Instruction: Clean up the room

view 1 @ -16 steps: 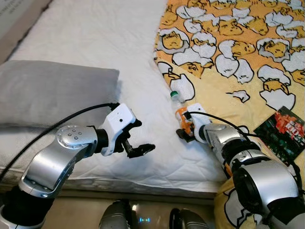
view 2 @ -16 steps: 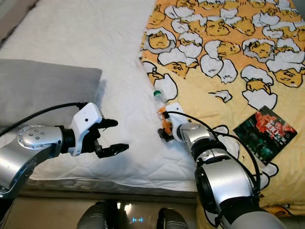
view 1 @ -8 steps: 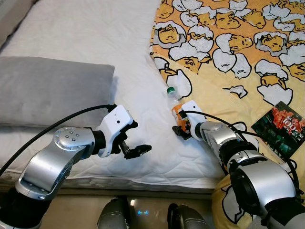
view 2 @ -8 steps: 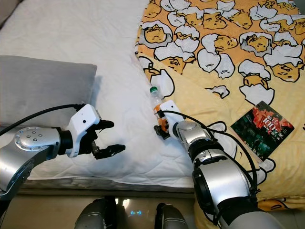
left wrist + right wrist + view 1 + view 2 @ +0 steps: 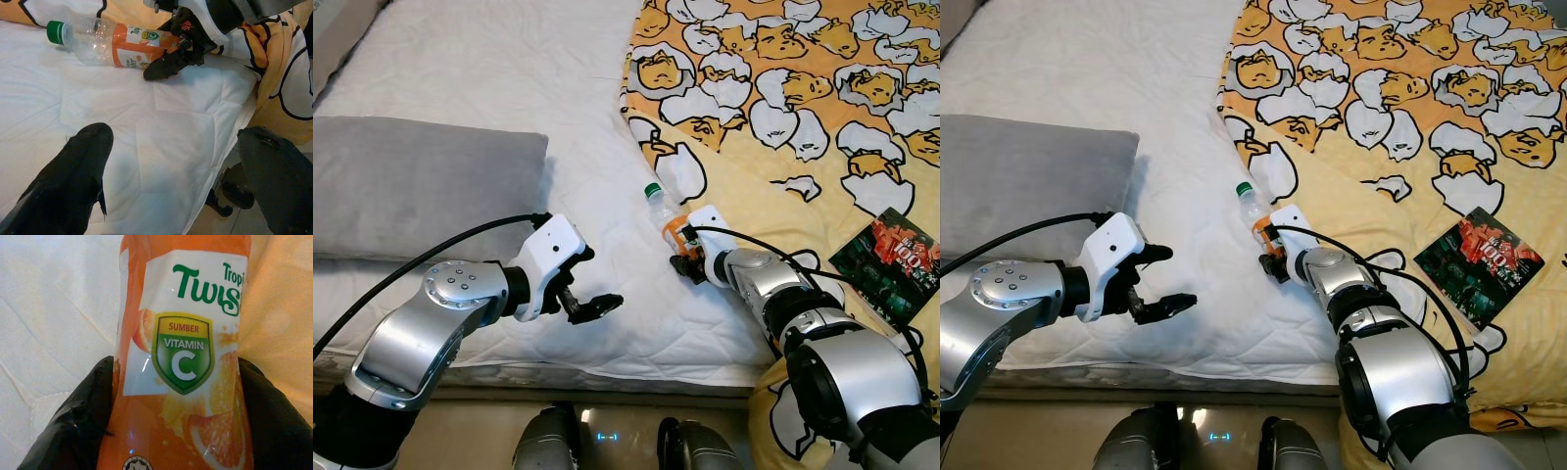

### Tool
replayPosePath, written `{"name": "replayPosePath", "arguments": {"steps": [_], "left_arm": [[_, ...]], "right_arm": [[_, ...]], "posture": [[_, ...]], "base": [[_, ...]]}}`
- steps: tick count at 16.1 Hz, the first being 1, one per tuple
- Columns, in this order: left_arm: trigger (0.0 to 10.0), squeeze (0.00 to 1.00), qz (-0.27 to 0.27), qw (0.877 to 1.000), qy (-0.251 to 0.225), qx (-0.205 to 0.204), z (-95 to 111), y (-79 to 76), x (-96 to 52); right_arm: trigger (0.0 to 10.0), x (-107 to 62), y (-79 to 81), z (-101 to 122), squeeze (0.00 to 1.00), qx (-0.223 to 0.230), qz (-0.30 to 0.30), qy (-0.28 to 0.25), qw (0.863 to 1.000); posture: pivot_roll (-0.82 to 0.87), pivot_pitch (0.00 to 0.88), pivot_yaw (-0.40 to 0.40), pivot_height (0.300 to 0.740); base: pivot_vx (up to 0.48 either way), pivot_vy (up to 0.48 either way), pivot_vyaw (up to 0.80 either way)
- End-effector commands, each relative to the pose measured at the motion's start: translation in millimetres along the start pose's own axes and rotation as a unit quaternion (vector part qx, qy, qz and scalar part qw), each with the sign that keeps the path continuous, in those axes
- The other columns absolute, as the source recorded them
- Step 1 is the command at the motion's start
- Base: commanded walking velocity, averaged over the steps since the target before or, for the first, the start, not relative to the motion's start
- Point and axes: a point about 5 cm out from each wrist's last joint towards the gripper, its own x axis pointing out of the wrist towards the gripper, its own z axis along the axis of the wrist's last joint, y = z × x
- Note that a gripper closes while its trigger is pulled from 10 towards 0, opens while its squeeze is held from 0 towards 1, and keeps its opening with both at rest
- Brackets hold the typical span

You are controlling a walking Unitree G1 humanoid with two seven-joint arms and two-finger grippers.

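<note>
A clear plastic bottle [image 5: 666,213] with a green cap and an orange label lies tilted on the white bed sheet [image 5: 509,69], at the edge of the yellow blanket [image 5: 803,108]. My right gripper [image 5: 688,264] is shut on the bottle's lower, labelled end. In the right wrist view the label [image 5: 183,357] sits between the two black fingers [image 5: 73,431]. My left gripper [image 5: 589,282] hovers open over the sheet to the bottle's left, near the bed's front edge. The left wrist view looks across at the bottle [image 5: 107,44].
A grey pillow [image 5: 421,186] lies on the bed's left side, behind my left arm. The yellow cartoon-print blanket covers the right half. A dark red and green booklet [image 5: 891,266] rests on it at the far right. The mattress front edge [image 5: 607,377] runs below both arms.
The whole picture shifted a little at first as the camera moved. Since then the bottle's capped end has swung slightly left in my right gripper. My left arm has barely moved.
</note>
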Motion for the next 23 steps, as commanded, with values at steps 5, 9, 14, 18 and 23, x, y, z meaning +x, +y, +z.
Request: {"name": "replayPosePath", "arguments": {"steps": [5,9,14,18,23], "left_arm": [[10.0,0.00,0.036,0.998,-0.032,-0.030,-2.2,0.2,4.5],[10.0,0.00,0.108,0.990,-0.077,-0.047,1.6,6.5,3.4],[10.0,0.00,0.223,0.961,-0.134,-0.093,2.4,10.8,-0.5],[10.0,0.00,0.254,0.950,-0.163,-0.078,6.6,-2.9,3.9],[10.0,0.00,0.277,0.947,-0.151,-0.054,4.5,-1.5,2.3]], "right_arm": [[0.0,-6.2,-10.3,16.8,0.00,0.076,0.018,-0.060,0.995],[1.6,-18.8,-18.2,31.9,0.00,0.135,0.055,-0.190,0.971],[10.0,-71.5,-12.7,18.5,0.00,0.142,0.031,-0.321,0.936],[10.0,-100.5,20.8,-4.3,0.00,0.180,0.013,-0.334,0.925],[10.0,-113.0,43.9,-34.3,0.00,0.188,-0.009,-0.289,0.939]], "posture": [[0.03,0.073,-0.002,0.740],[0.00,0.013,0.015,0.740],[-0.04,0.000,0.033,0.740],[-0.06,0.000,0.044,0.740],[-0.07,0.000,0.079,0.740]], "base": [[0.000,0.000,0.00],[0.000,0.000,0.00],[0.000,0.000,0.00],[0.000,0.000,0.80],[0.000,0.000,0.80]]}}
